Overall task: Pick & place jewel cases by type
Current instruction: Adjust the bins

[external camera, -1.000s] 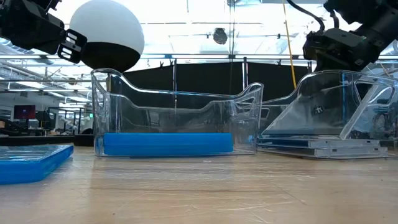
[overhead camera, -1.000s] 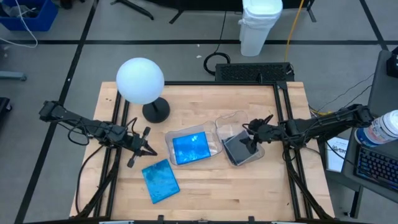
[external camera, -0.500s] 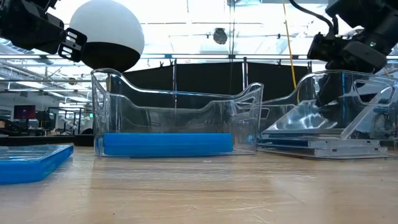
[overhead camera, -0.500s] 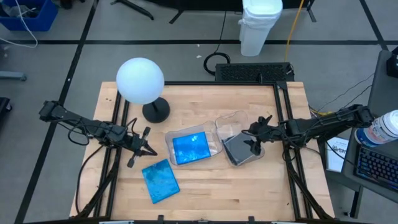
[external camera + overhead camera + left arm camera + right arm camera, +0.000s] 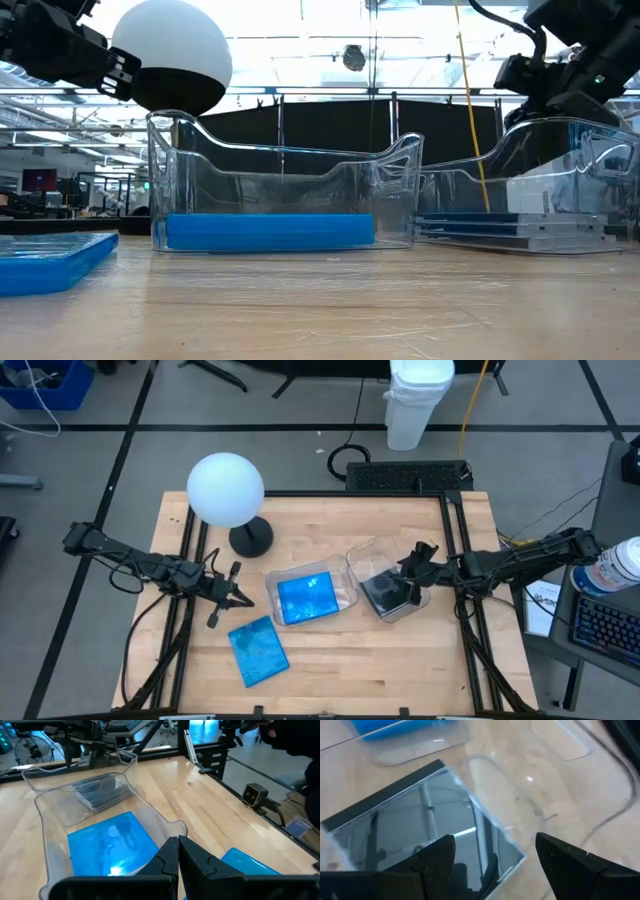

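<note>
One translucent blue jewel case (image 5: 258, 650) lies flat on the bare table near the front edge. Another blue case (image 5: 308, 598) lies flat in the left clear bin (image 5: 275, 575). Dark grey cases (image 5: 383, 592) are stacked flat in the right clear bin (image 5: 372, 550), also seen as a low stack (image 5: 520, 235). My right gripper (image 5: 412, 588) hovers open just above that stack (image 5: 410, 815), at the bin's rim height (image 5: 560, 80). My left gripper (image 5: 222, 598) waits shut, left of the blue bin, above the table (image 5: 177, 840).
A lamp with a white globe (image 5: 225, 488) stands on the far left part of the table, behind the left gripper. The two bins sit side by side at the table's middle. Bare wood lies near the front edge and the front right corner.
A dark case that leaned tilted inside the right bin has fallen flat onto the stack. My right gripper dipped toward it into the bin, then came back up a little toward the table's right. The left arm kept still.
</note>
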`<state>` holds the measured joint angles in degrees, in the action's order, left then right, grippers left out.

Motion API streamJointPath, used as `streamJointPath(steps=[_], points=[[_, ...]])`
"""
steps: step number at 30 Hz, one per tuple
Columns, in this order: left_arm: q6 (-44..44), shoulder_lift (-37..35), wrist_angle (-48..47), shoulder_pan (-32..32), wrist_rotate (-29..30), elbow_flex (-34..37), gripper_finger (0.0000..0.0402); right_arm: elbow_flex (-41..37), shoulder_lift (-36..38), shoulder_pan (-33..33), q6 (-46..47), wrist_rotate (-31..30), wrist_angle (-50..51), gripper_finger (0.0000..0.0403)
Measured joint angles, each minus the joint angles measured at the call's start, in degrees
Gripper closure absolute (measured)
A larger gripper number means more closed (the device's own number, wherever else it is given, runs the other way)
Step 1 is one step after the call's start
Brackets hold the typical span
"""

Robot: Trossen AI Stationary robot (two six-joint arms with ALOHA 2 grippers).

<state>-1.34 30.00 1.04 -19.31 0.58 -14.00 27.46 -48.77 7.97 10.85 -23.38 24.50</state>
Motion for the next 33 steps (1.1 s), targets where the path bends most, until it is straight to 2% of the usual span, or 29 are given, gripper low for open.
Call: streamJointPath(steps=[5,11,16,18,21,23,28,33], points=[[0.0,0.0,0.0,0.0,0.0,0.0,0.0382,0.0,0.0,0.0,-1.4,2.0,-0.1,0.0135],[0.2,0.0,0.0,0.0,0.0,0.0,0.0382,0.0,0.0,0.0,-11.7,-5.7,-4.5,0.0135],[0.7,0.0,0.0,0.0,0.0,0.0,0.0382,2.2,0.0,0.0,-22.2,-6.6,-12.1,0.0135],[0.9,0.0,0.0,0.0,0.0,0.0,0.0382,4.8,0.0,0.0,-23.6,-6.3,-12.3,0.0135],[0.9,0.0,0.0,0.0,0.0,0.0,0.0382,12.2,-0.4,0.0,-23.6,2.1,-5.6,0.0138],[1.2,0.0,0.0,0.0,0.0,0.0,0.0382,17.5,-2.4,1.5,-23.5,5.6,0.1,0.0143],[1.9,0.0,-2.2,0.0,0.0,0.0,0.0382,28.4,-11.6,10.8,-22.7,5.9,12.3,0.0155],[1.9,0.0,-2.9,0.0,0.0,0.0,0.0382,34.5,-21.6,16.9,-17.4,8.7,23.7,0.016]])
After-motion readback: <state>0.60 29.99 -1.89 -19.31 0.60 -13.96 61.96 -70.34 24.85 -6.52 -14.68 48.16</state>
